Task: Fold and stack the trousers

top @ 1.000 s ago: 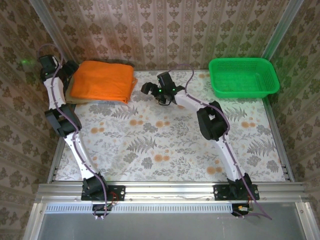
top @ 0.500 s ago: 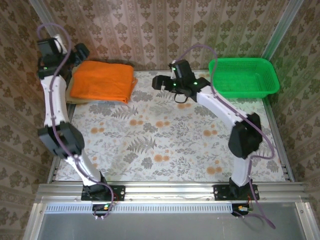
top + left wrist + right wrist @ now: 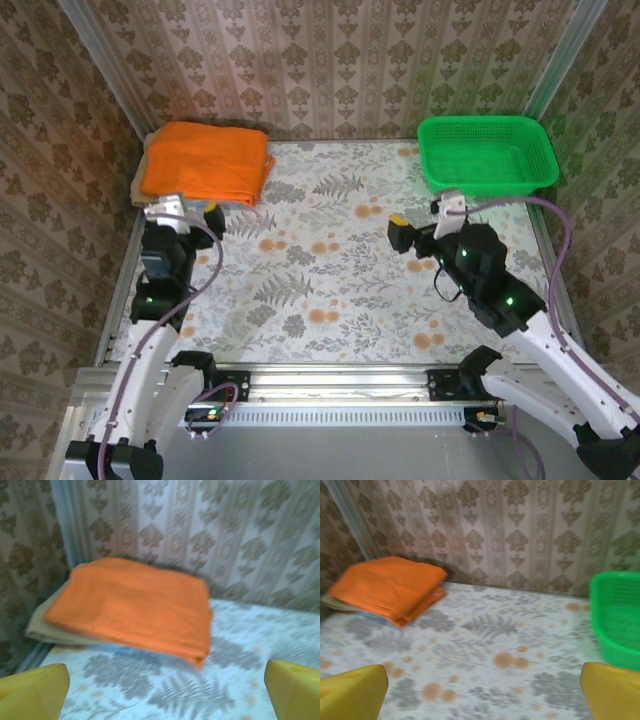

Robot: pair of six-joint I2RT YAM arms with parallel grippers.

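The folding looks done, by my judgement: the trousers (image 3: 205, 162) lie as a flat orange rectangle in the far left corner of the table (image 3: 330, 270), stacked on a folded beige cloth (image 3: 42, 627) that shows along their left and near sides. Nothing is held. The left gripper (image 3: 188, 212) sits just short of the pile on its near side, its yellow fingers (image 3: 32, 690) spread wide with bare table between them; the right gripper (image 3: 425, 215) hangs over the right half of the table, its fingers (image 3: 352, 692) equally wide apart, facing the far wall. What is left seems to be only parking the arms, or a small squaring of the pile if it is wanted. That would call for the left arm to reach forward and nudge the thick folded edge on the pile's right side, where the layers bulge and the near right corner hangs past the beige cloth onto the table. Room is tight at the pile itself, which is tucked close to the back wall and the left wall, so any approach has to come from the near or right side. The middle of the table is open for both arms, and the green basket (image 3: 487, 152) stands well apart in the far right corner.
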